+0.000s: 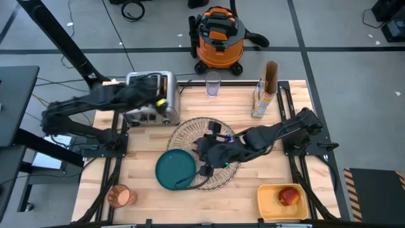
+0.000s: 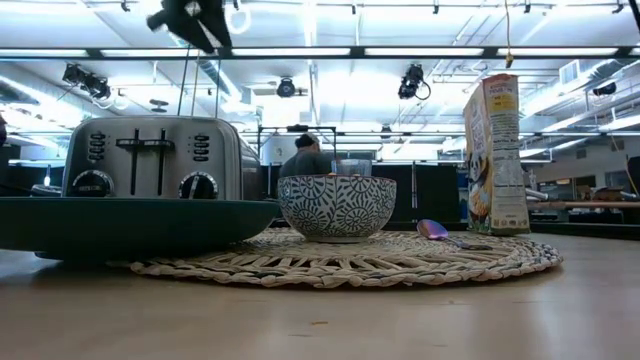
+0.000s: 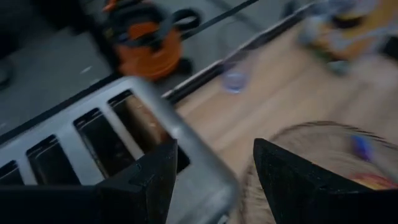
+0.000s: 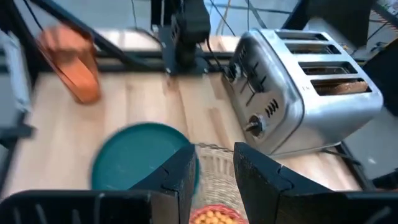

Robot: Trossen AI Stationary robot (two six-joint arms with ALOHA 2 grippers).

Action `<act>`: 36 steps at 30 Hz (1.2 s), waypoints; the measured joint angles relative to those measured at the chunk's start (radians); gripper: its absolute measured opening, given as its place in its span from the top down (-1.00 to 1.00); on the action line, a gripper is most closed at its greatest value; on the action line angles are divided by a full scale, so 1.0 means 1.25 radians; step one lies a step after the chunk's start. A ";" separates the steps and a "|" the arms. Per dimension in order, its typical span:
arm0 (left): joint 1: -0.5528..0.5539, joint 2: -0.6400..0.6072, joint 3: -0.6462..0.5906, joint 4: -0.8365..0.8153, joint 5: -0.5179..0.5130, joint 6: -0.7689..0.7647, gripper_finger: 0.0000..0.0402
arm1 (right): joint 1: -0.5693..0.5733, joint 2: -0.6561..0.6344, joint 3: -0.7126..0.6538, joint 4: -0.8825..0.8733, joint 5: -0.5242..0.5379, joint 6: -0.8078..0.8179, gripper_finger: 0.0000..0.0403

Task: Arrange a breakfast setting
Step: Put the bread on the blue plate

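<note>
Pale wooden table [image 1: 253, 190] with a breakfast setting half laid, both dark arms over it.

Chrome four-slot toaster [image 1: 152, 98] stands at the table's far left, a browned toast slice [image 4: 339, 87] sitting in one slot; the left gripper [image 1: 158, 101] hovers just above it, its fingers parted with nothing between them. Round woven straw placemat [image 2: 400, 262] lies mid-table, and the dark teal plate [image 1: 175, 170] rests at its near-left edge, overlapping the rim. Patterned blue-and-white bowl [image 2: 337, 207] sits on the mat under the right gripper [image 1: 212, 152], whose fingers [image 4: 180, 180] stand a narrow gap apart and hold nothing that I can see. Yellow square tub [image 1: 281, 201] at the near right holds the red apple [image 1: 288, 196]. Amber-orange cup [image 1: 119, 196] stands at the near-left corner. Small blue spoon [image 2: 440, 232] lies on the mat beside the bowl.
</note>
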 joint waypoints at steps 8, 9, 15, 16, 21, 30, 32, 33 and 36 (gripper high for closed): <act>0.128 0.153 0.000 0.006 -0.038 -0.140 -0.04 | 0.034 -0.060 0.000 0.002 0.027 0.089 0.41; 0.145 0.167 0.000 0.006 -0.038 -0.141 -0.03 | 0.037 -0.064 0.000 0.002 0.034 0.086 0.41; 0.218 0.223 0.000 0.020 -0.039 -0.175 0.08 | 0.045 -0.072 0.000 0.000 0.045 0.086 0.42; 0.226 0.228 0.000 0.027 -0.039 -0.174 0.09 | 0.045 -0.072 -0.001 0.000 0.044 0.086 0.42; 0.268 0.254 0.000 0.048 -0.008 -0.173 0.10 | 0.045 -0.072 -0.001 0.000 0.041 0.103 0.42; 0.278 0.313 0.000 0.049 -0.003 -0.157 0.12 | 0.044 -0.072 -0.001 0.002 0.040 0.140 0.42; 0.277 0.321 0.002 0.053 -0.005 -0.157 0.14 | 0.044 -0.072 -0.001 0.002 0.041 0.154 0.42; 0.276 0.324 0.002 0.054 -0.007 -0.157 0.15 | 0.044 -0.072 -0.001 0.002 0.041 0.161 0.42; 0.276 0.324 0.002 0.060 -0.006 -0.157 0.20 | 0.044 -0.072 -0.001 0.002 0.041 0.174 0.42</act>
